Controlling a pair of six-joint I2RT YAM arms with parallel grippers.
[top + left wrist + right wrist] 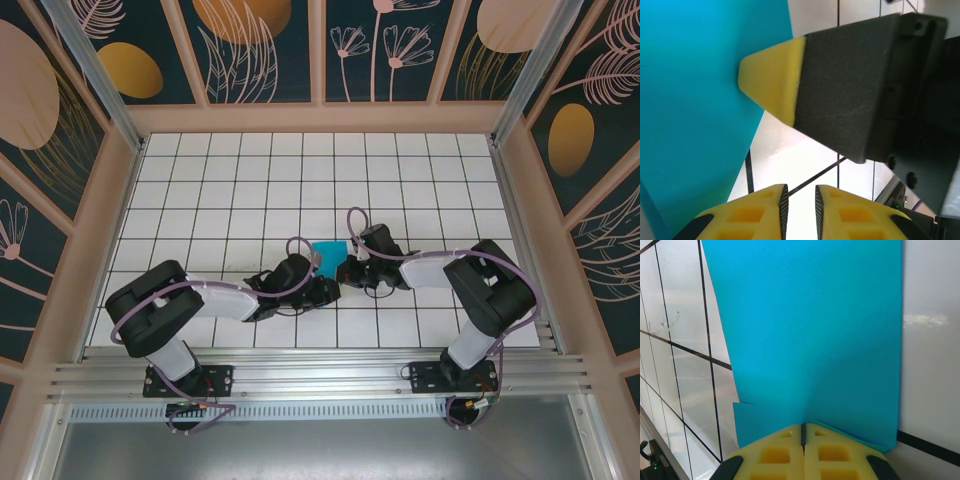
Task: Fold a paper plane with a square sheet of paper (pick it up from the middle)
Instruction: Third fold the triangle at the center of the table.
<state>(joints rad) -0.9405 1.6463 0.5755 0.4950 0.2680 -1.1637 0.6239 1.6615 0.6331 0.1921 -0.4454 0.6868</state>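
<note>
Clearly the right pincer (802, 436) is clenched on the near edge of the square sheet of paper (810, 330). The sheet sits mid-tabletop (932, 340) between the two arms and is creased narrower, with a second layer peeking out at the lower left in the right wrist view. The left pincer (800, 212) hangs just beside the sheet's edge, its jaws a sliver apart with nothing between them (bare tile shows through the gap). The step in hand looks like setting or pressing a fold while one side is pinned. To do it well, I would hold the right grip firm and level so the layers cannot slide. The left tips should come down onto the paper rather than against its edge, then press along the crease line in one slow stroke. Thin paper buckles easily, so a sideways shove is the thing to avoid.
</note>
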